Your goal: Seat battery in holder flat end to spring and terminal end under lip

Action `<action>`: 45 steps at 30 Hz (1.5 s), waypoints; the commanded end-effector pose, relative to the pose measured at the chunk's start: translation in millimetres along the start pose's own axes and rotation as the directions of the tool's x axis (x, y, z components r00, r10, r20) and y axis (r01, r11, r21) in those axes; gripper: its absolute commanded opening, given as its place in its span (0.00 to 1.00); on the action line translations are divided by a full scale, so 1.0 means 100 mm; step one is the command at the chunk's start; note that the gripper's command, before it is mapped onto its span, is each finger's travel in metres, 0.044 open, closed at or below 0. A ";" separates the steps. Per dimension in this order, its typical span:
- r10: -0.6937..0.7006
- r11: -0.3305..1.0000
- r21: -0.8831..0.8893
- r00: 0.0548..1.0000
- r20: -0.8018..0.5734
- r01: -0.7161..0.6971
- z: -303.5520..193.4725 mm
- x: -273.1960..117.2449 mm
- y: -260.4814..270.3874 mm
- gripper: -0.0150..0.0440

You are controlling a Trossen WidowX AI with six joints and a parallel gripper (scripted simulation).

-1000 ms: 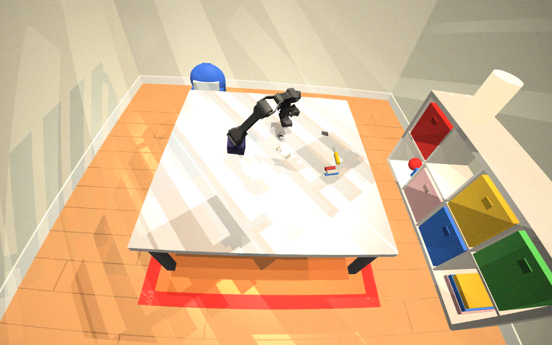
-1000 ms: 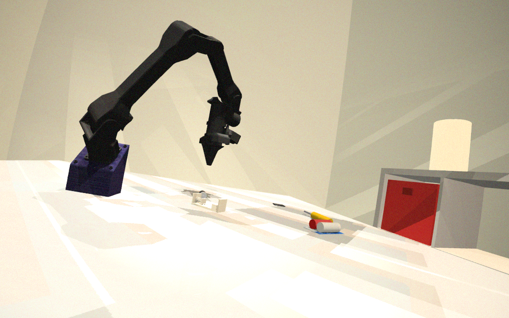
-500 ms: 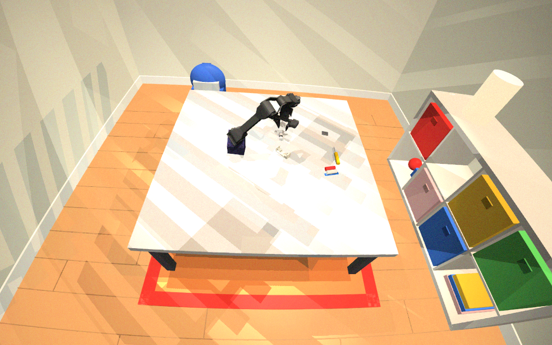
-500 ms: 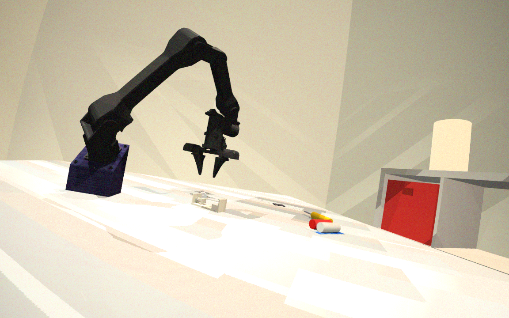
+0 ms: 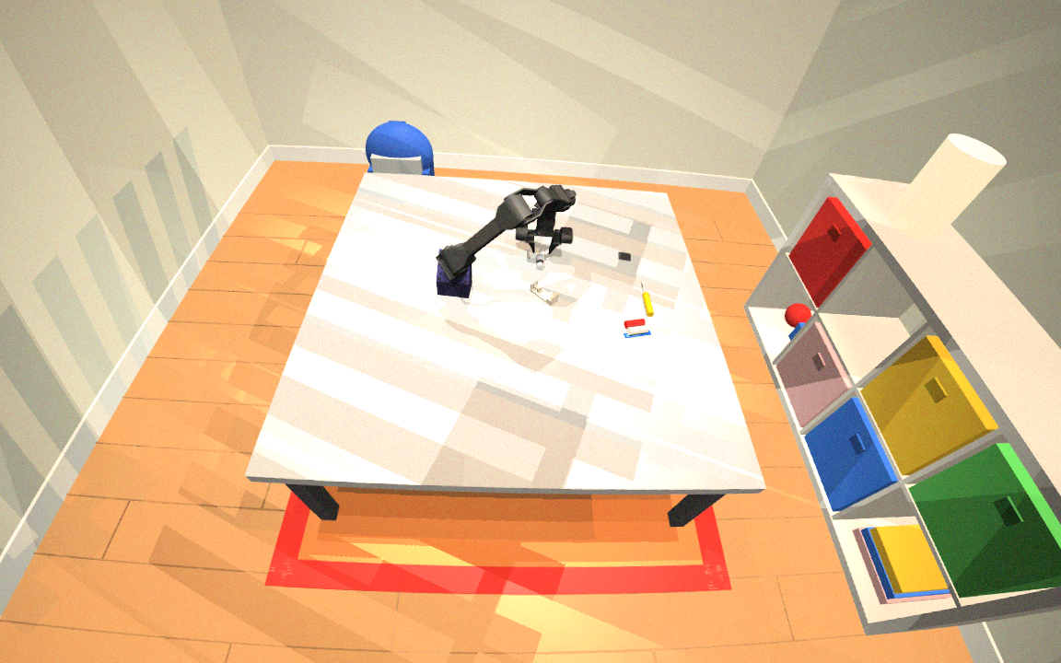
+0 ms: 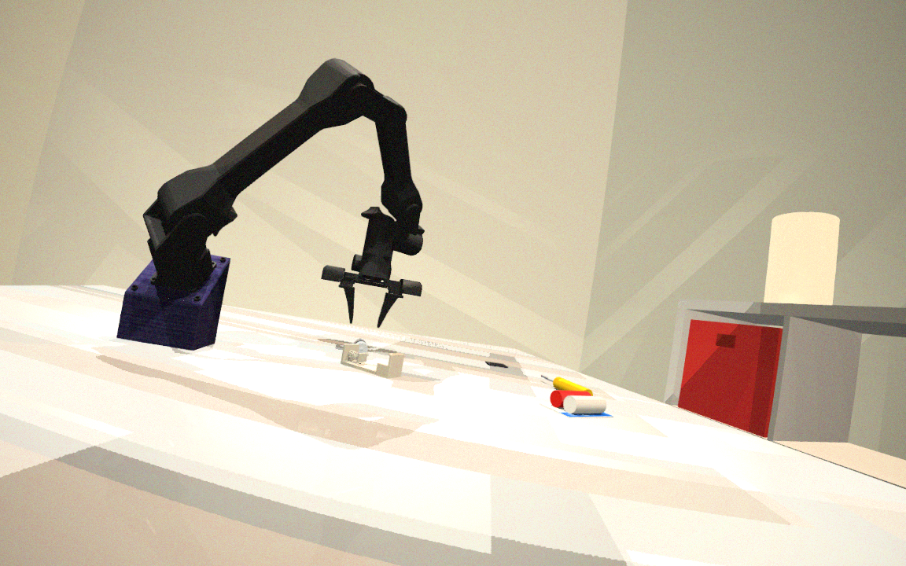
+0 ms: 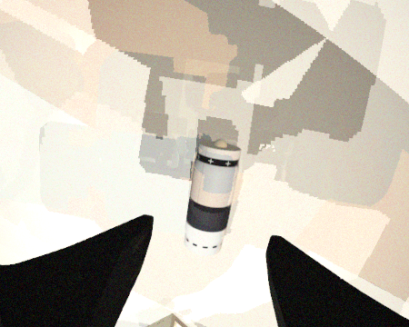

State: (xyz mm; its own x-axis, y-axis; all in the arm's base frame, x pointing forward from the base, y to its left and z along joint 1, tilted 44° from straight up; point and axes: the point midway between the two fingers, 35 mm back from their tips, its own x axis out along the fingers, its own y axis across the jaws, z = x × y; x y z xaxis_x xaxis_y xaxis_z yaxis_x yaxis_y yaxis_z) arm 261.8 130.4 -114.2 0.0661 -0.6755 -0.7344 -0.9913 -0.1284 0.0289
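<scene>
The black two-fingered parallel-jaw gripper hangs above the white tabletop with its tapered fingers about halfway apart. It holds nothing and touches nothing; the wrist view shows a wide gap between the tips.

Beyond the tips in that view, the white cylindrical battery with black bands lies on its side on the table, outside the holder. Its terminal end, marked with plus signs, points away from the fingers, and its dashed flat end is nearer them.

Near the battery sits the cream open-topped battery holder, a coiled spring at one end; only a corner shows at the wrist view's lower edge.

Well apart from both lie a small flat black piece, a yellow-handled screwdriver, and a red cylinder beside a white cylinder. Bare tabletop separates this group from the holder, and the black piece lies between the battery and the table's side edge.
</scene>
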 end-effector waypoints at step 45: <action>-0.001 1.000 -0.009 1.000 -0.006 0.001 -0.01 0.44 0.00 0.39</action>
State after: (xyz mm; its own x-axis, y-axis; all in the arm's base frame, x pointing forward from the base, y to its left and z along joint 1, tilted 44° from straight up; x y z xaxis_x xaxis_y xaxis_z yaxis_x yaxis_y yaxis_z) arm 264.6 96.3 -149.6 0.0654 -0.6796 -0.7307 -0.9905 -0.1329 0.0350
